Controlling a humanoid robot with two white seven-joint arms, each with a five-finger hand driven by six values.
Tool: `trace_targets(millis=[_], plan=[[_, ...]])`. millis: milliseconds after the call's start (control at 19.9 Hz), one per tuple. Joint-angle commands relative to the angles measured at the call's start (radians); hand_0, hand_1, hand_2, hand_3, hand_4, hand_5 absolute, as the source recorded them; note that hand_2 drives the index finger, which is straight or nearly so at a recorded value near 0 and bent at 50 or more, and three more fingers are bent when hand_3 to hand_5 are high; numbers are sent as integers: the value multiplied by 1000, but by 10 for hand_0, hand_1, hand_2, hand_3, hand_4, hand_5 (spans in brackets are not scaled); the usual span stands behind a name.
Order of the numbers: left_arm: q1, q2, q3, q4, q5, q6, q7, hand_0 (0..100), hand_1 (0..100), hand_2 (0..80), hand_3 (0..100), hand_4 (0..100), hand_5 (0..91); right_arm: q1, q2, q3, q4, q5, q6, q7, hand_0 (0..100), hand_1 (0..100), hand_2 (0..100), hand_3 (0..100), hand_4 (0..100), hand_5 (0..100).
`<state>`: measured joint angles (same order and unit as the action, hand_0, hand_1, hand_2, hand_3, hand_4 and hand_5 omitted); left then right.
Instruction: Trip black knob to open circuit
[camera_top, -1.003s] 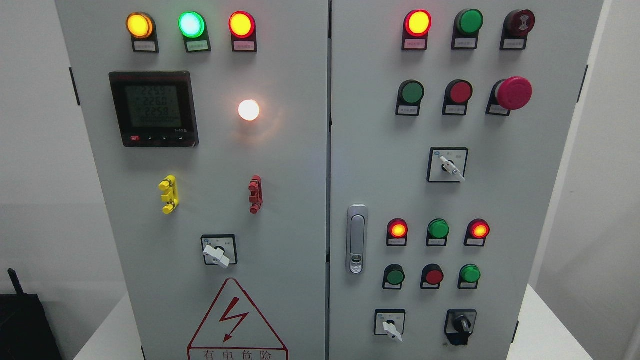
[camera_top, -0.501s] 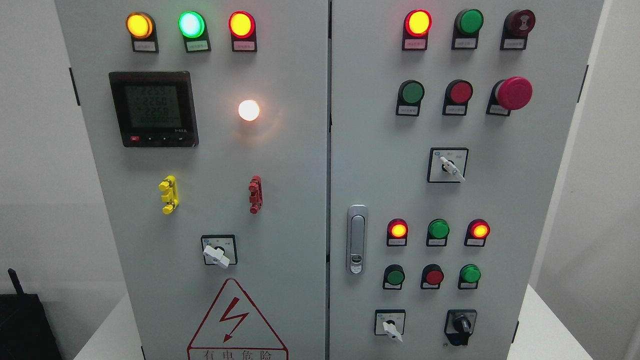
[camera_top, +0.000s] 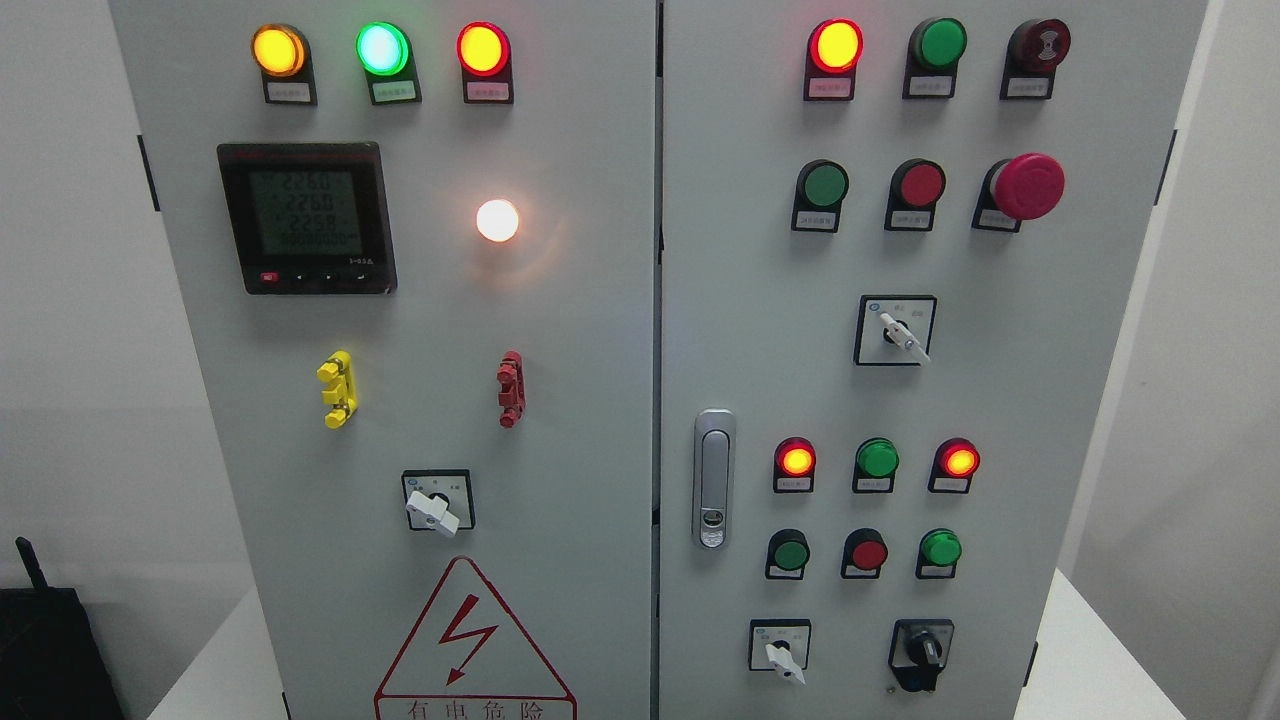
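Nothing moved since the earlier frames but meter digits. Black rotary knob (camera_top: 922, 650) at lower right of cabinet door, right of white selector switch (camera_top: 783, 655). Probably stiff, detented; best pinched across its raised bar. No robot hand visible, state unknown.

The grey cabinet (camera_top: 600, 300) stands upright and fills most of the view. White floor shows at the lower right and again at the lower left, either side of the cabinet. At the far left edge sits a black box (camera_top: 50, 650).
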<state>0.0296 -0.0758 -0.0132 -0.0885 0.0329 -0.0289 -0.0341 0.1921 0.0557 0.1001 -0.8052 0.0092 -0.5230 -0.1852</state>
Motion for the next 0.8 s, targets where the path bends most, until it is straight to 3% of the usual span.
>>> trace_targets(millis=[0,752], plan=[[-2,-1,1,1,2,1,0,120,389,0,0,0,0,4,4,3,-70,-3,-20,-7,757,883,0,987,853,713],[0,-1,1,1,2,1,0,120,389,0,0,0,0,82,4,15,-377,-46,-28,-5,842,903,0,1000,897,765]])
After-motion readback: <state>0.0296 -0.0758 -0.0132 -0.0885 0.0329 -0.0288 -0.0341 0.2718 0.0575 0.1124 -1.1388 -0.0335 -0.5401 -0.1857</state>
